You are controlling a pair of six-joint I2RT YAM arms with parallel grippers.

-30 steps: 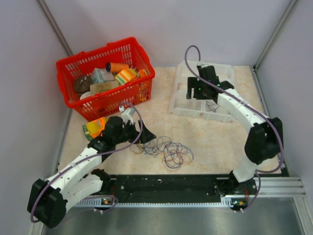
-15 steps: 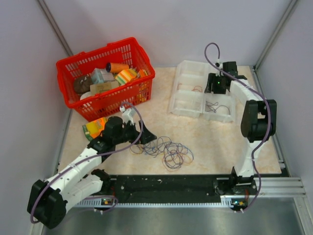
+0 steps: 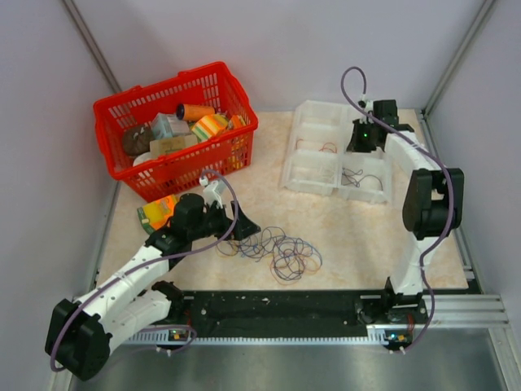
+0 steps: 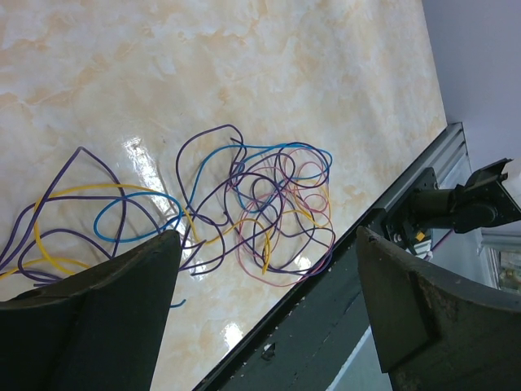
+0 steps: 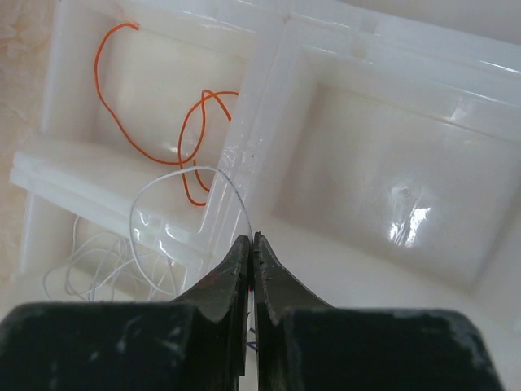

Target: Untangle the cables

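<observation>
A tangle of thin cables (image 3: 281, 248) in purple, blue, yellow and pink lies on the marble tabletop near the front rail. In the left wrist view the tangle (image 4: 269, 199) sits just beyond the fingertips. My left gripper (image 3: 244, 226) (image 4: 269, 238) hovers at its left end, open, with nothing between the fingers. My right gripper (image 3: 364, 140) (image 5: 251, 238) is over the back right of the clear compartment tray (image 3: 313, 175), shut on a thin white cable (image 5: 163, 181) that loops out from its tips. An orange cable (image 5: 155, 155) lies in one compartment, white ones (image 5: 98, 261) in another.
A red basket (image 3: 175, 167) full of small packages stands at the back left. A yellow-green box (image 3: 159, 212) lies beside the left arm. A black cable (image 3: 354, 177) rests in the tray's front right compartment. The black rail (image 3: 277, 305) runs along the table's front edge.
My right arm has swung from the tray's middle to its back right, and its jaws have closed. The left arm and the tangle have not moved.
</observation>
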